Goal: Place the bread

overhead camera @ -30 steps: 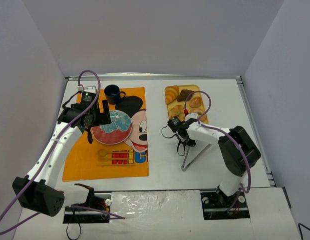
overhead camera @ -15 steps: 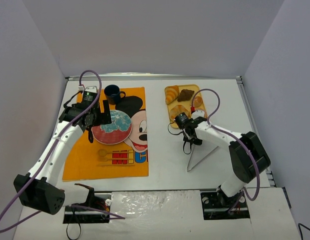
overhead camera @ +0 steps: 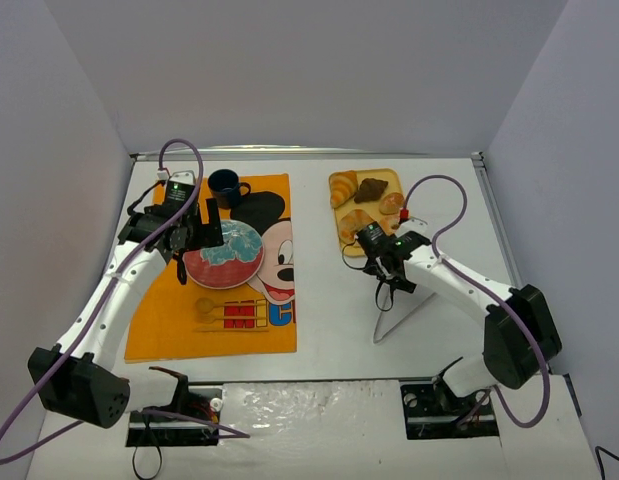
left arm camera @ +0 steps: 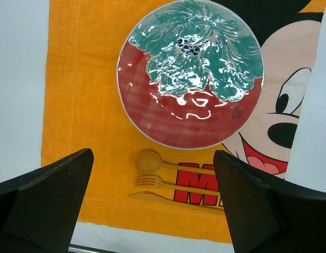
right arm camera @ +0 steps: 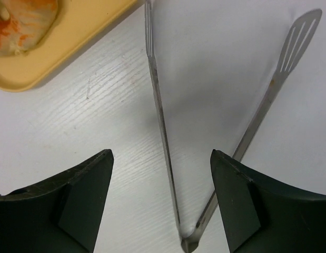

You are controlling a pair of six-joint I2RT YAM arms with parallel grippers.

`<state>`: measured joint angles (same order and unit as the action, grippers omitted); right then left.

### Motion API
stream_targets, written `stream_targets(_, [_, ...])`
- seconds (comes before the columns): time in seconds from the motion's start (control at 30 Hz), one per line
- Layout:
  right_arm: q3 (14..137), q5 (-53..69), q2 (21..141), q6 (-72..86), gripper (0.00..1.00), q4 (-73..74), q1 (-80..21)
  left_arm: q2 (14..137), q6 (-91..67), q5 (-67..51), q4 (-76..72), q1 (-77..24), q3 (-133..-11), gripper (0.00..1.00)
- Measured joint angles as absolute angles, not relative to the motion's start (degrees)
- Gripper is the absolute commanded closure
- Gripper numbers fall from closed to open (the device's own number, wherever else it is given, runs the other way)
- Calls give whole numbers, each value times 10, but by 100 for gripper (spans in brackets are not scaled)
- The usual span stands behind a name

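The right end effector [right arm camera: 160,158], spread, hovers over metal tongs [right arm camera: 161,132] on the desk [overhead camera: 319,330] near the tray [overhead camera: 388,179] holding the bread [overhead camera: 341,188]; the left end effector [left arm camera: 152,155], spread, hovers over the plate [left arm camera: 152,124].

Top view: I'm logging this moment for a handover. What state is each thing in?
Bread, on the tray, untouched.
Plate, empty, on the mat.
Tongs, lying on table, arms spread.
Mug, upright.
Left gripper, open, empty.
Right gripper, open over tongs.

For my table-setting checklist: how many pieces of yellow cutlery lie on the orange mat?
3. All lie on the orange mat, on the near side of the plate: the spoon closest to it, then the fork, then the knife. None seems hidden.
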<state>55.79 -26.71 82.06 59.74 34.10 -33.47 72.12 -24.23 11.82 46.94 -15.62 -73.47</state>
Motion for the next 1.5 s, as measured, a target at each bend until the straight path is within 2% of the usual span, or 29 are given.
stream_targets(0.2, [527,-266,795,692,21,362,-338,721,-243,111,462,-156,-733,3])
stream_targets(0.47, [446,-265,793,770,0,377,-348,720,-245,100,455,-156,-714,3])
stream_targets(0.9, [413,-257,785,780,0,341,-350,720,-245,92,447,-156,-705,3])
stream_targets(1.5, [430,-246,738,783,0,335,-360,720,-245,92,447,-156,-705,3])
